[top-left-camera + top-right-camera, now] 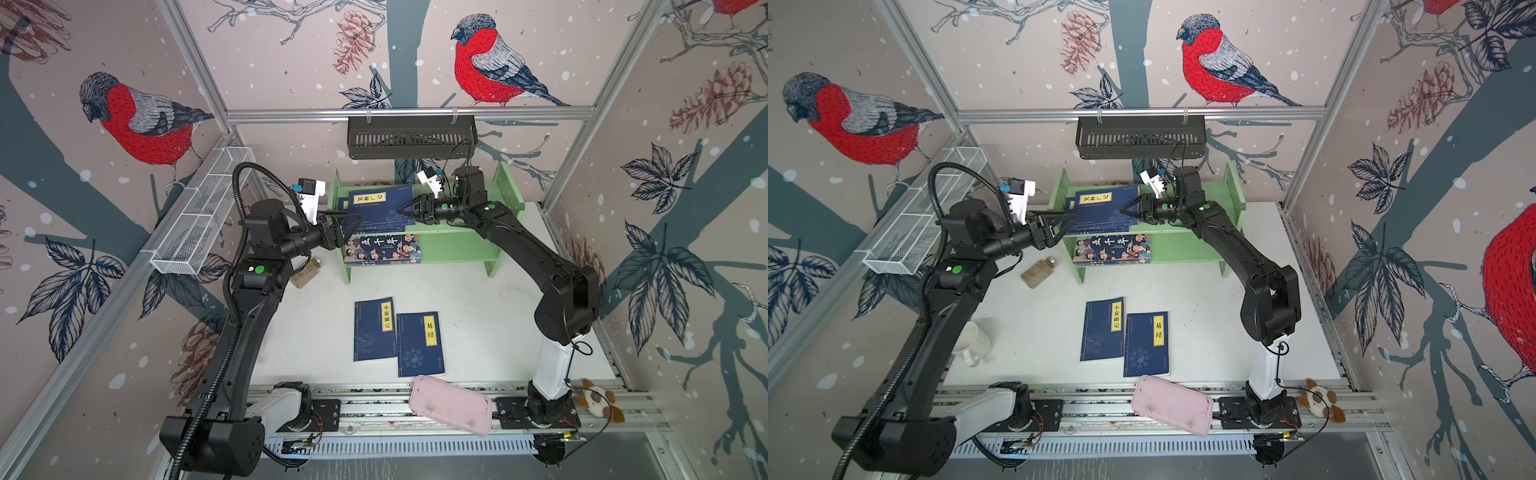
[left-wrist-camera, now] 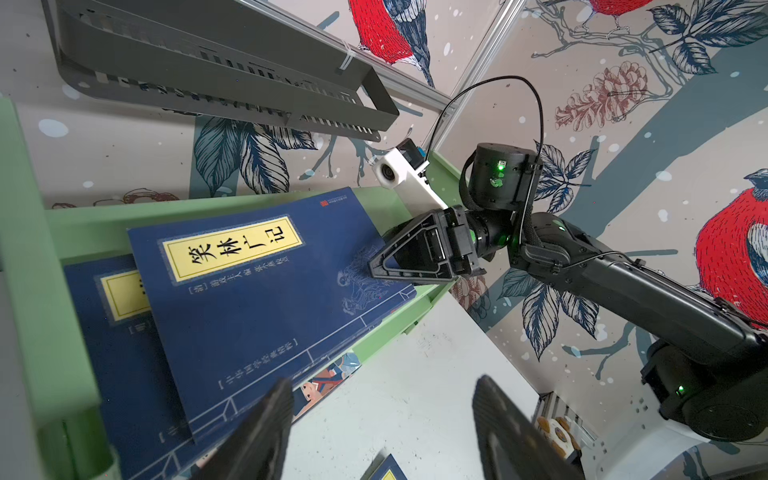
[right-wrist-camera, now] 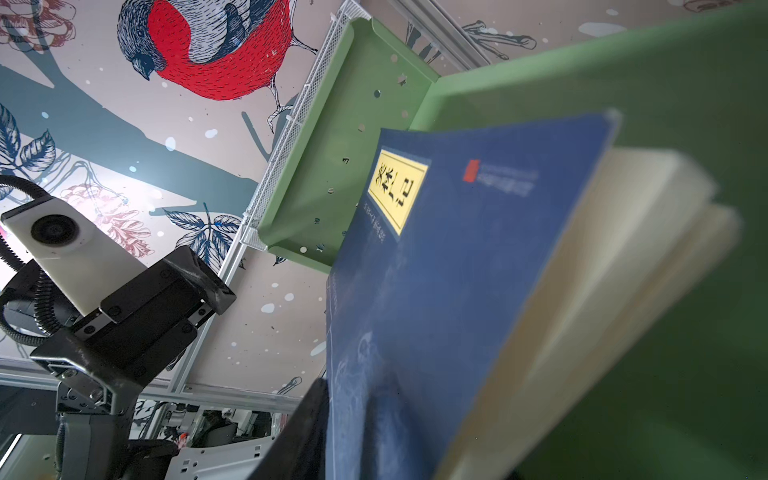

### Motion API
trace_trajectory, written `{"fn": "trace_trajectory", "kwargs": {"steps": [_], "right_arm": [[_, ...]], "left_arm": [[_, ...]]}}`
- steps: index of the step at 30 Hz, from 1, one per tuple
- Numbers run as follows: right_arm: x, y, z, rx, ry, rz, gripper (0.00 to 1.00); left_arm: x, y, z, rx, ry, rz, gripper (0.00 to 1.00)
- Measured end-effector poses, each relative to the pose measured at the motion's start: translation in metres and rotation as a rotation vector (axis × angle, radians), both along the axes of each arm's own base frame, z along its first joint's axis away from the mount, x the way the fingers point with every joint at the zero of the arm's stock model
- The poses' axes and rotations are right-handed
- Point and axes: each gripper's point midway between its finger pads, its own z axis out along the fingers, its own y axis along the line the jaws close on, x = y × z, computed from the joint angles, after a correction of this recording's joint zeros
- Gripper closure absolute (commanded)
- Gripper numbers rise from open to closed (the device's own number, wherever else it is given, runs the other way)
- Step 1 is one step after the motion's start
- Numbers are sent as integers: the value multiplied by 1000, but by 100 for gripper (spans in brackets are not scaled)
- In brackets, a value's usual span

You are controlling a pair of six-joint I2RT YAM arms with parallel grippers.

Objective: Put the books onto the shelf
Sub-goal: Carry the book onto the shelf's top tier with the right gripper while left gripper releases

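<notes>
Robotics laboratory test cell. Enclosure: aluminium profile frame [image 1: 409, 112]; wall panels [image 1: 141, 120] printed with bullfinches and pine cones. Fittings: left arm [image 1: 245, 332] and right arm [image 1: 519, 241], both black, bolted to a slotted base rail [image 1: 374, 409] along a white bench [image 1: 478, 316]; slotted cable duct [image 1: 415, 448]. Staged household props: green shelf [image 1: 457, 249], books [image 1: 417, 345].

A: What is covered on the shelf [image 1: 457, 245]?
B: The top book [image 2: 257, 299] hides most of the under book [image 2: 120, 353], including half its label. Only a sliver of the cartoon book [image 2: 328, 376] shows in the left wrist view.
A: And the right claw [image 2: 374, 266]?
B: It's side-on at the top book's corner, and I can't tell if it grips. Up close, that book's page edges blur.
A: Anything else?
B: In a top view the left arm [image 1: 249, 316] screens the mug [image 1: 973, 343] and part of the jar [image 1: 309, 272].
</notes>
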Motion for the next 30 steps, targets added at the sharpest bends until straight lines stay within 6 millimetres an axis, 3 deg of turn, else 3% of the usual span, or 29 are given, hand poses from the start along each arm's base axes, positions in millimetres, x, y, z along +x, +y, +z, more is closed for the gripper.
{"fn": "trace_trajectory", "kwargs": {"steps": [11,16,30], "right_arm": [[19,-16,-5,-128,-18,-144,46],[26,-23,-12,-185,-33,-202,53],[27,-15,-18,-264,-72,-222,71]], "left_arm": [[-4,0,0,16,-21,-6,31],[-7,0,-3,29,-31,-9,30],[-7,1,-7,35,-29,-6,30]]}}
